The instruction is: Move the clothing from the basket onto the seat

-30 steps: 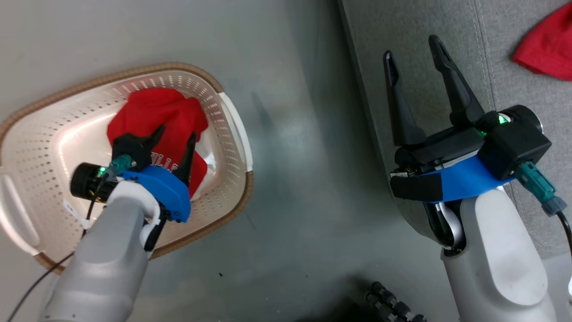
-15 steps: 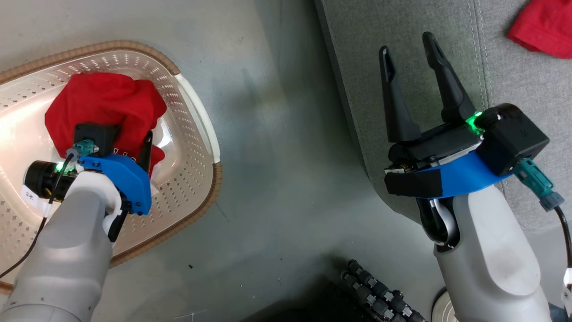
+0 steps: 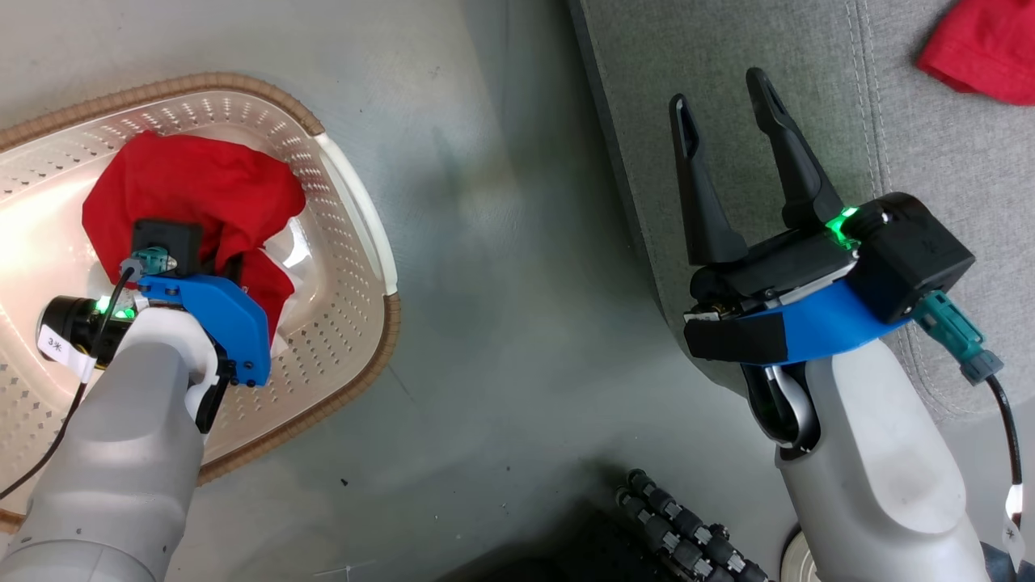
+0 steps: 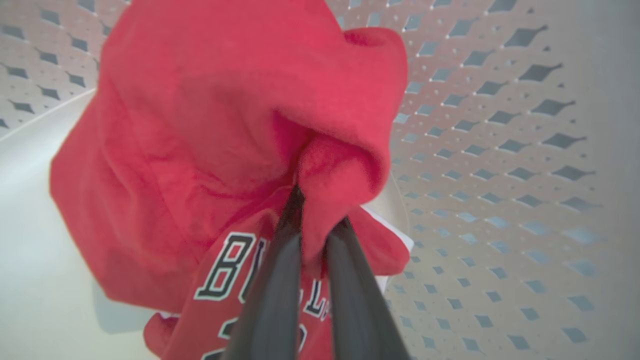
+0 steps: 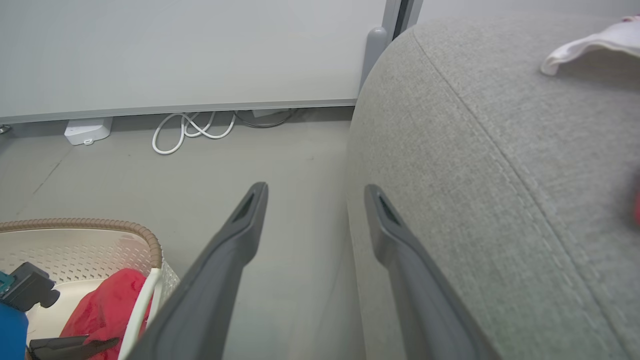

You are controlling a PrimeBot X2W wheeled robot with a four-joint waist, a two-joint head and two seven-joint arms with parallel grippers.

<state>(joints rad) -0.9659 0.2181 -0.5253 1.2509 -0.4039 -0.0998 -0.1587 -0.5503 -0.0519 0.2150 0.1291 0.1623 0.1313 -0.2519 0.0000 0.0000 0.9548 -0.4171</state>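
A grey floor [image 3: 501,283] is seen in the middle of the head view. At the left, the basket [image 3: 340,323] is set on it; a red jersey [image 3: 186,178] inside is pinched tight by the left gripper [image 4: 317,210]. At the right, the right gripper [image 3: 720,90] is held open at the edge of the grey seat [image 3: 647,48], where another red garment [image 3: 982,48] is laid, upper right. A white cable [image 5: 192,130] is coiled by the pale wall [image 5: 200,50].

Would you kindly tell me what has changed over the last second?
The left gripper sank into the basket and closed its jaws on a fold of the red jersey. The right gripper stayed open by the seat, where the other red garment still lies.
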